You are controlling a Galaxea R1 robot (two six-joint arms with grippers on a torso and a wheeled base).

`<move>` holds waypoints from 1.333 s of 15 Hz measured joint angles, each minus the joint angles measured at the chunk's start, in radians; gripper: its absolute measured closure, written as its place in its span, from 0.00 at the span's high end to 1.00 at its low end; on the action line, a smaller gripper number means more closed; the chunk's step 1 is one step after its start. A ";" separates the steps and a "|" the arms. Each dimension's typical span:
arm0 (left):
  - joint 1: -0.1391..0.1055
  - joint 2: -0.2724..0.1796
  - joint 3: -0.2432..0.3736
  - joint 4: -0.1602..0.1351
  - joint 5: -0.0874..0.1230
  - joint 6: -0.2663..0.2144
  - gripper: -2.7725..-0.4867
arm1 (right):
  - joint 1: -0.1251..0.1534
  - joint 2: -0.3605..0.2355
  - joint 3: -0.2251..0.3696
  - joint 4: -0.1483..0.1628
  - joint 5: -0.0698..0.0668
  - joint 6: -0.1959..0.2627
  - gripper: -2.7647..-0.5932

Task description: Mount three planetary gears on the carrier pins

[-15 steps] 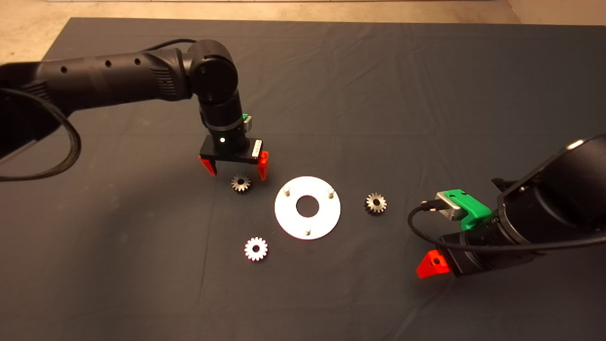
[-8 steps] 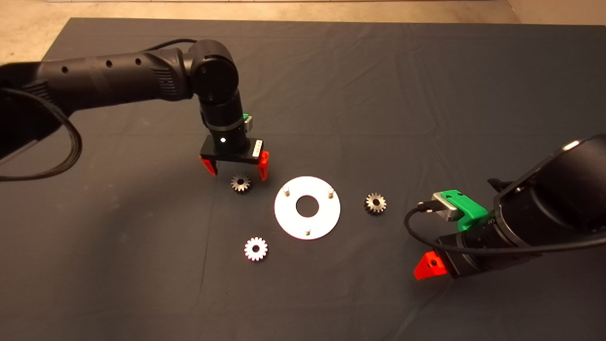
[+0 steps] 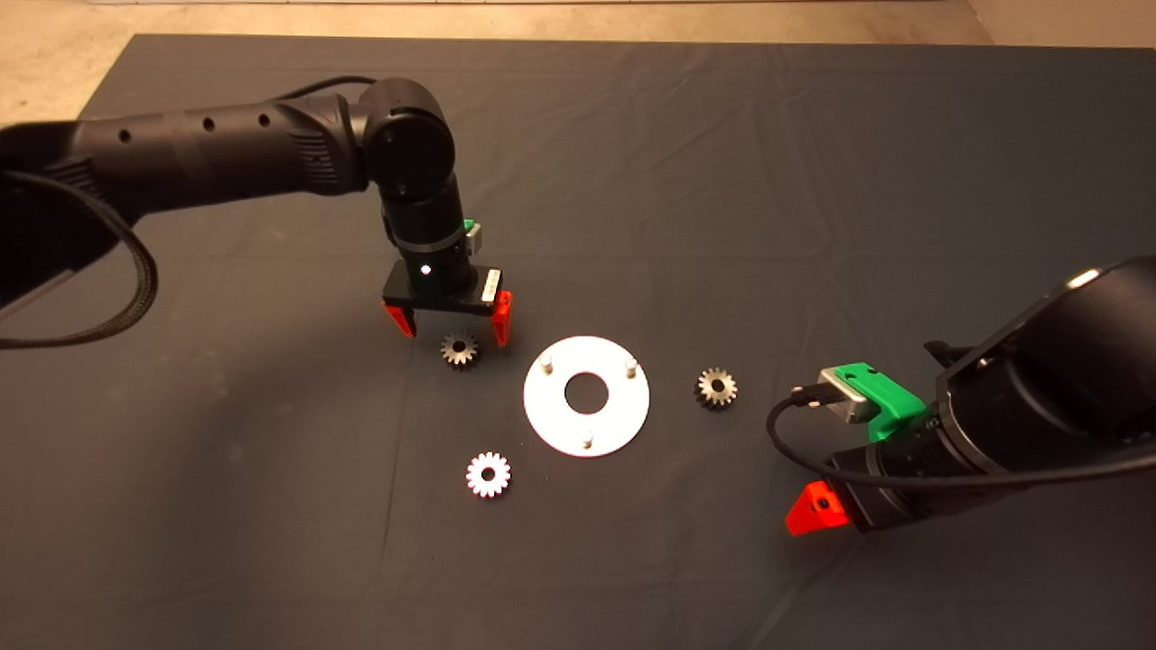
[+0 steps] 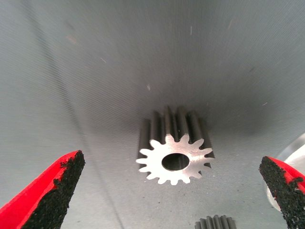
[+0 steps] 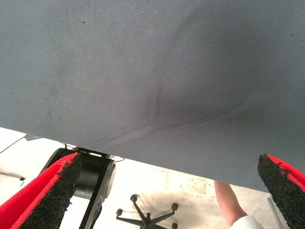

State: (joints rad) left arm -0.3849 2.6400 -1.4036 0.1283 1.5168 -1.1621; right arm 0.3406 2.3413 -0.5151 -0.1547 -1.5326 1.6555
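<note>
A white disc with three carrier pins lies mid-mat. Three planetary gears lie flat around it: one at its upper left, one at its lower left, one at its right. My left gripper is open and hangs low over the upper-left gear, one finger on each side of it. In the left wrist view that gear lies between the open fingers, untouched. My right gripper is open and empty above the mat's lower right; the head view shows one red finger.
The dark mat has a few creases. The right wrist view looks past the mat's edge at the floor, where an office chair base and a person's arm show.
The left gripper has barely moved over the upper-left gear. The right arm has crept slightly left and down. The gears and disc have not moved.
</note>
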 joint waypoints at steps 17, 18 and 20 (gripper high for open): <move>0.016 0.006 0.001 0.000 -0.044 0.005 0.70 | 0.000 0.003 0.000 0.000 0.000 0.000 0.99; 0.016 0.005 0.001 0.000 -0.044 0.005 0.70 | 0.000 0.003 0.000 0.000 0.000 0.000 0.99; 0.016 0.006 0.001 0.000 -0.044 0.005 0.70 | 0.000 0.003 0.000 0.000 0.000 0.000 0.99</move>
State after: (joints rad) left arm -0.3689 2.6455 -1.4028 0.1283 1.4730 -1.1574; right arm 0.3406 2.3438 -0.5151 -0.1546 -1.5328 1.6553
